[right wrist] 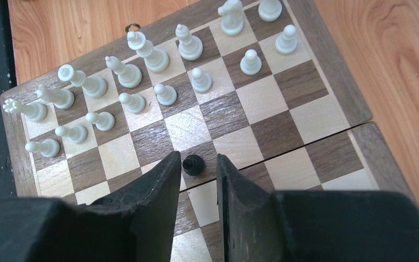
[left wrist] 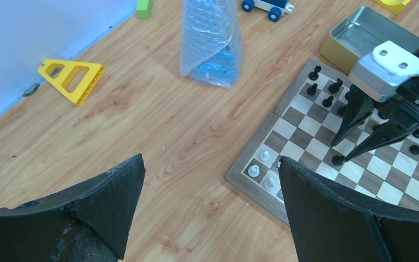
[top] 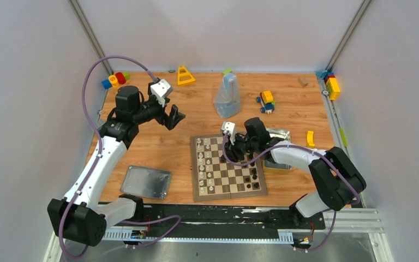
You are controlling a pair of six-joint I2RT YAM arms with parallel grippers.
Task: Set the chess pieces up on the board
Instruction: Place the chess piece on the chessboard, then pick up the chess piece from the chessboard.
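- The right arm (top: pixel 305 158) is covering part of the board (top: pixel 234 177) in the top view, so the black chess pieces (left wrist: pixel 327 101) near the metal tin (left wrist: pixel 360 33) are showing clearly only in the left wrist view.
- The right wrist view is cutting off the board's near half behind the fingers; the white chess pieces (right wrist: pixel 142 82) are standing in two rows along the far edge.
- The right arm is reaching in from the side, bent at the elbow, with its gripper (right wrist: pixel 199 158) pointing down at the board's middle.
- Its fingers are standing narrowly apart around a black pawn (right wrist: pixel 192 164) that is resting on a dark square by the fold seam; whether the left finger is touching it is hard to tell.
- The left arm is stretching over the bare table, well apart from the board, with its gripper (left wrist: pixel 210 164) spread wide and holding nothing.
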